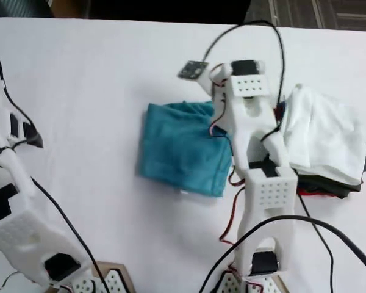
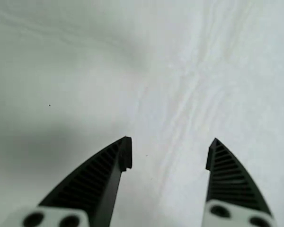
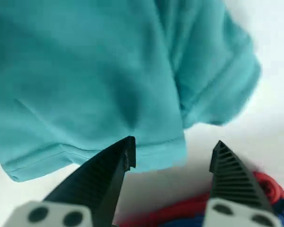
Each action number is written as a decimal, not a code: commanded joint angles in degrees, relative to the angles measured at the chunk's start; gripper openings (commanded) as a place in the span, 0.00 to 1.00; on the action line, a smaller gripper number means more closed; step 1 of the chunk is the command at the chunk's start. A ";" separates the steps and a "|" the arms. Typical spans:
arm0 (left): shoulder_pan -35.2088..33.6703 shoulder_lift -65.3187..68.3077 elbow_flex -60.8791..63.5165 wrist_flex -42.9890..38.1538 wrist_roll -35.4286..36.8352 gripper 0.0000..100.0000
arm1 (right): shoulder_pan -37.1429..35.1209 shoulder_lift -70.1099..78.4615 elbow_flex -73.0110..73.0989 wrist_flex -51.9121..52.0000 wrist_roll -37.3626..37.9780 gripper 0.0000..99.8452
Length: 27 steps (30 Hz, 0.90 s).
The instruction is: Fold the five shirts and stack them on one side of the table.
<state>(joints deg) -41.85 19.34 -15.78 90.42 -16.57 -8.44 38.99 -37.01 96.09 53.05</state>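
Note:
A folded teal shirt [image 1: 180, 149] lies in the middle of the white table [image 1: 79, 73]. To its right sits a stack with a white shirt [image 1: 323, 131] on top, then a black one [image 1: 320, 183] and a red one [image 1: 317, 194]. My right arm [image 1: 250, 122] stands between the teal shirt and the stack. Its gripper [image 3: 173, 153] is open just above the teal shirt's [image 3: 85, 71] hemmed edge, with red cloth [image 3: 180, 210] and blue cloth [image 3: 189, 222] of the stack close by. My left gripper [image 2: 170, 153] hangs open over bare tablecloth, nothing between its fingers.
The left arm [image 1: 18, 201] stands at the table's left edge, far from the shirts. Black and red cables [image 1: 229, 226] trail from the right arm's base near the front edge. Bare tablecloth [image 1: 91, 122] spreads between the left arm and the teal shirt.

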 commanded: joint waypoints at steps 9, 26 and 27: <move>0.53 -3.96 -0.22 -0.79 -0.53 0.27 | 0.22 4.53 -0.18 -3.74 0.18 0.26; 0.70 -3.96 -0.22 -0.79 -0.44 0.27 | 1.10 5.58 -19.78 1.19 0.09 0.02; 0.70 -3.96 -0.22 -0.79 -0.44 0.27 | 0.66 5.58 -20.22 1.19 0.09 0.02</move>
<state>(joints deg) -41.85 19.34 -15.78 90.42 -16.57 -7.65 45.05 -52.92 96.88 53.05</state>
